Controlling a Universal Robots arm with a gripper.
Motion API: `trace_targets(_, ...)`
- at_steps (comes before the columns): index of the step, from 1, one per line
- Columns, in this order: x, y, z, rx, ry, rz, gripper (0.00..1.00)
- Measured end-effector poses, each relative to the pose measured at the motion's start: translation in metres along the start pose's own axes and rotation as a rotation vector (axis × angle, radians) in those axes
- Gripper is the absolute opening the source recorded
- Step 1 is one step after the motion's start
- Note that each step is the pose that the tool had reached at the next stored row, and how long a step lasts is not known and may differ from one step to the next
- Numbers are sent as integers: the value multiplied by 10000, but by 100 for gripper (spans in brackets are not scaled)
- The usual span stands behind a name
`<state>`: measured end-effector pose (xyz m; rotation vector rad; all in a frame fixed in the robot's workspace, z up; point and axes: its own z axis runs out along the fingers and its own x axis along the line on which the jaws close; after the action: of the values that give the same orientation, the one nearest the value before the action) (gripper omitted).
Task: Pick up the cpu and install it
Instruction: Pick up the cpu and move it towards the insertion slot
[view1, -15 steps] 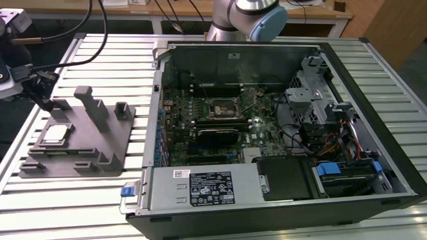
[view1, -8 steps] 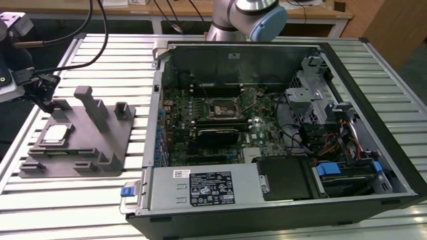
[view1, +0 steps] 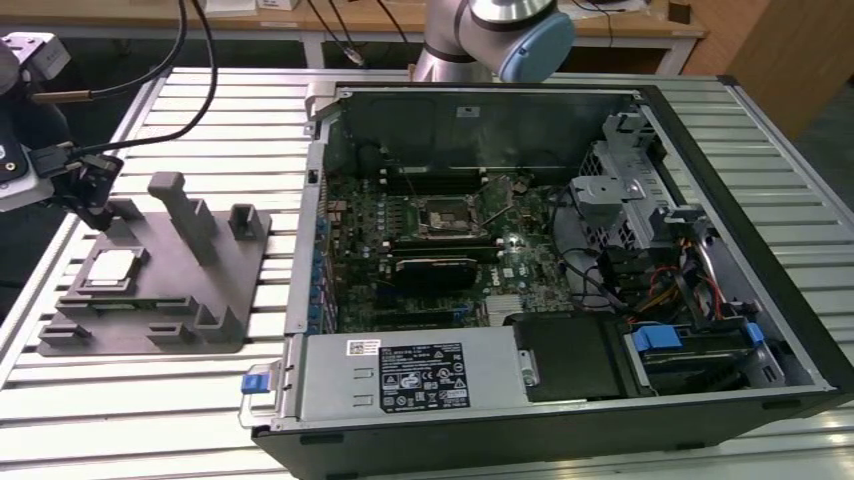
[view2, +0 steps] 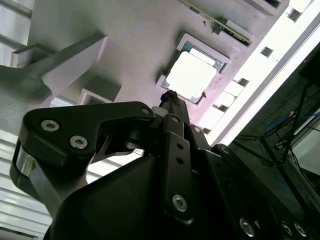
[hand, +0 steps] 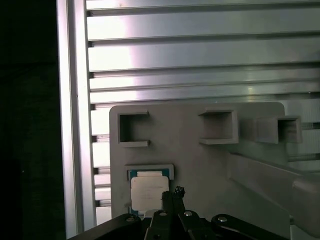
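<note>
The cpu (view1: 111, 267) is a small square chip with a pale silver top, lying flat in a recess of the grey fixture plate (view1: 174, 300) at the exterior view's left. My gripper (view1: 96, 212) hangs just above the plate, a little behind the chip, with its thin dark fingers shut and nothing between them. In both wrist views the fingertips sit close over the chip's edge: gripper (view2: 169, 96) by cpu (view2: 192, 75), gripper (hand: 172, 194) by cpu (hand: 146, 192). The bare socket (view1: 441, 215) lies on the motherboard (view1: 400, 300) inside the open computer case.
Upright grey posts (view1: 180, 205) rise from the fixture plate right beside the gripper. The computer case wall (view1: 304, 250) stands to the plate's right in the exterior view. A black block (view1: 434, 270) lies below the socket, and a power supply (view1: 400, 375) fills the case's front. The slatted aluminium table (view1: 134, 400) carries everything.
</note>
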<state>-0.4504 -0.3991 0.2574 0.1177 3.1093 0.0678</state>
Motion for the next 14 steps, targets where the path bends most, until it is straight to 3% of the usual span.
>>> trace_targets(14,50,-19,154,1,1,0,11)
